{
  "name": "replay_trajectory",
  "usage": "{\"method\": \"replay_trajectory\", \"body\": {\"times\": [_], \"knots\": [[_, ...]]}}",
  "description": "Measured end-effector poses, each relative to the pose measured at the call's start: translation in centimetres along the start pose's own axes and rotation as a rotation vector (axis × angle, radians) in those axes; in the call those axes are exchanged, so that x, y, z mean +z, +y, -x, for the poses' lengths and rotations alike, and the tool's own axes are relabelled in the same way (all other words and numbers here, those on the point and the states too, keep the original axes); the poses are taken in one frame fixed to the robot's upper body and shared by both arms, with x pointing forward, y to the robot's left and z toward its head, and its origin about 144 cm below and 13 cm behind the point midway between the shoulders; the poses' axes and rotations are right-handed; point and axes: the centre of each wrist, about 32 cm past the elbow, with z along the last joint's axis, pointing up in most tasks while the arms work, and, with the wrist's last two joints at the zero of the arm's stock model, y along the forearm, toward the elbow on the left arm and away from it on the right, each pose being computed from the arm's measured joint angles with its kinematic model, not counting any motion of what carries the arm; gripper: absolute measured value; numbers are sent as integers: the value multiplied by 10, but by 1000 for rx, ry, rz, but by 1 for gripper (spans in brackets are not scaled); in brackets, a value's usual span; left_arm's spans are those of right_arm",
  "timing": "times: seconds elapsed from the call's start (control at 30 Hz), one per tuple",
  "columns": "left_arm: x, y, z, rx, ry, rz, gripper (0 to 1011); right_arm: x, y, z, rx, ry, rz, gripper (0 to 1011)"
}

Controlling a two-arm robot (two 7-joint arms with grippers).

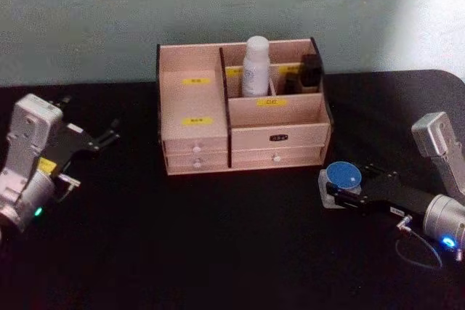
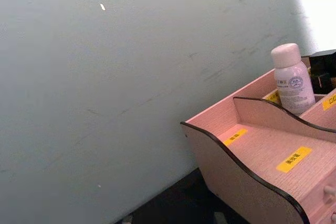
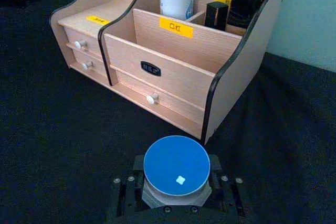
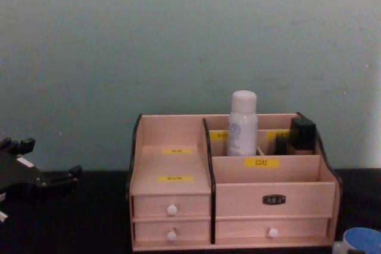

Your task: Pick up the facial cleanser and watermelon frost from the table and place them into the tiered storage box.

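The blue-lidded jar [image 3: 177,166] is gripped in the clenched jaws of the right gripper [image 1: 338,192], near the right edge of the surface [image 1: 218,237], close to the tiered storage box's [image 1: 195,110] front right corner. A white bottle [image 1: 256,67] is seen upright in a rear compartment. The left gripper [image 1: 109,138] is held near the left edge, jaws released.

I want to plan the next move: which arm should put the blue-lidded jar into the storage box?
Right. The right gripper is shut on the blue-lidded jar by the tiered storage box's right front corner; the left gripper hangs open far off on the left.
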Motion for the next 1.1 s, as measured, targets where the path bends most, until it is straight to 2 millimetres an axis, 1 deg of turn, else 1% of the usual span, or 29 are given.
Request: {"method": "replay_trajectory", "body": {"times": [0.6, 0.87, 1.1], "knots": [[0, 0, 0, 0, 0, 0, 1001, 0, -1, 0, -2, -13, -17, 712], [0, 0, 0, 0, 0, 0, 1001, 11, -3, 3, 29, -13, -56, 712], [0, 0, 0, 0, 0, 0, 1001, 24, -5, 8, 83, -14, -81, 712]]}}
